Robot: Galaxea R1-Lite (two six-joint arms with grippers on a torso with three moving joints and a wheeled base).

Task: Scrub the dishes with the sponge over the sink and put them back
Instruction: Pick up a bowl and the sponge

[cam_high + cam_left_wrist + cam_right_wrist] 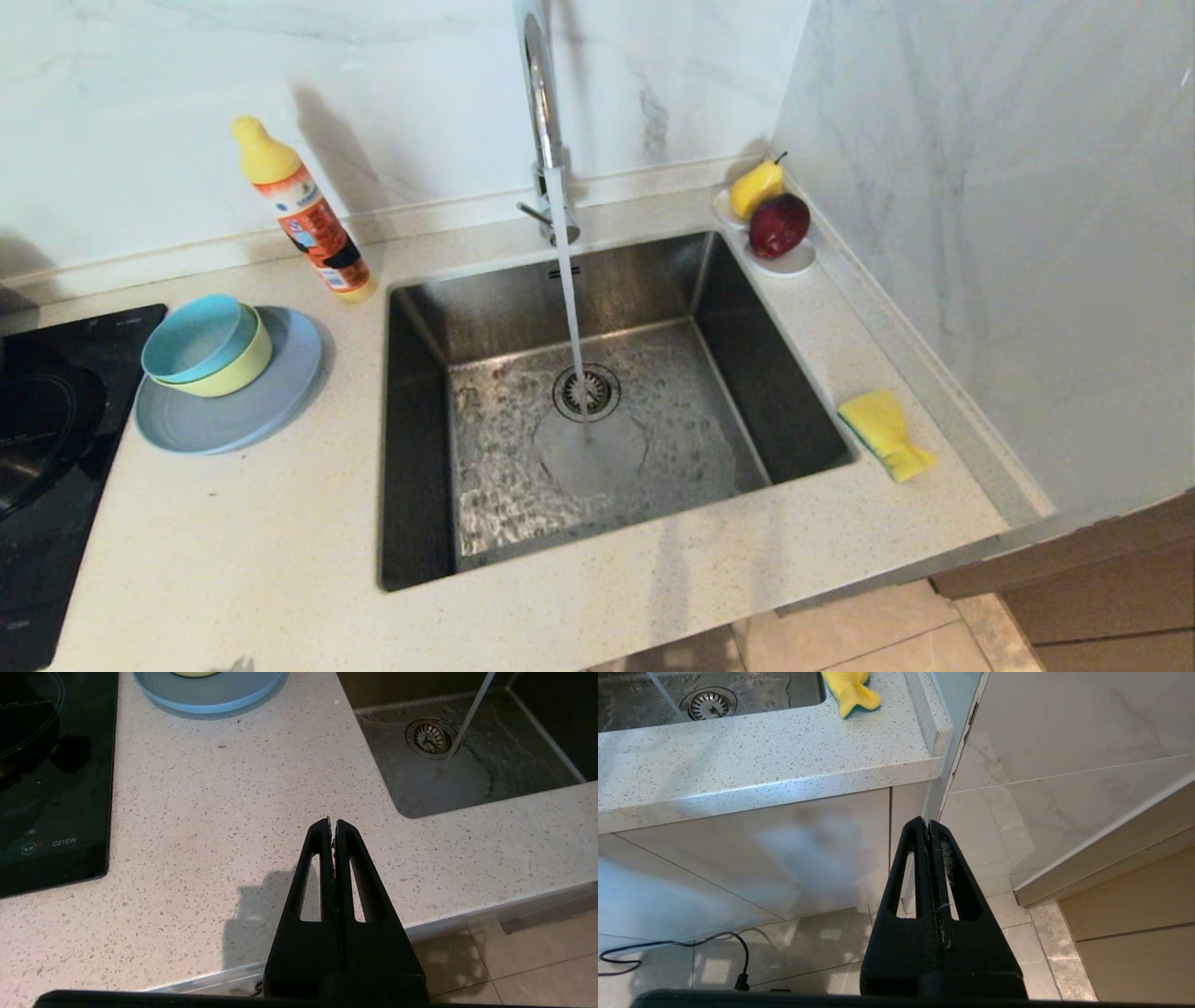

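Dishes sit stacked left of the sink (607,411): teal bowl (194,338) nested in the pale yellow bowl (233,369), both on the grey-blue plate (229,411), which lies flat on the surface (233,541). The sponge (883,432) lies on the opposite side, just right of the sink rim, yellow face up, green edge showing underneath. Water runs from the faucet (541,103) and lands just in front of the drain (586,392).

Left end effector (332,822) is over the surface's front edge, left-front of the sink, pinched closed w/ nothing in it; the plate rim shows beyond it. Right end effector (928,822) hangs above and in front of the surface near the sink's right corner, also pinched closed and empty. Neither shows in the head view.

Nothing picked up yet, so the step is prob. the first reach. To do it well: both need to spread before approach. Left should take the teal bowl alone by its rim, lifting straight up so the yellow bowl doesn't ride along. Right needs to move forward over the surface edge first, then come down on the sponge across its narrow width. Keep clear of the detergent bottle (308,215) behind the stack and the fruit dish (775,252) at the sink's back-right corner. Scrub over the basin, not the surface, to keep drips in.
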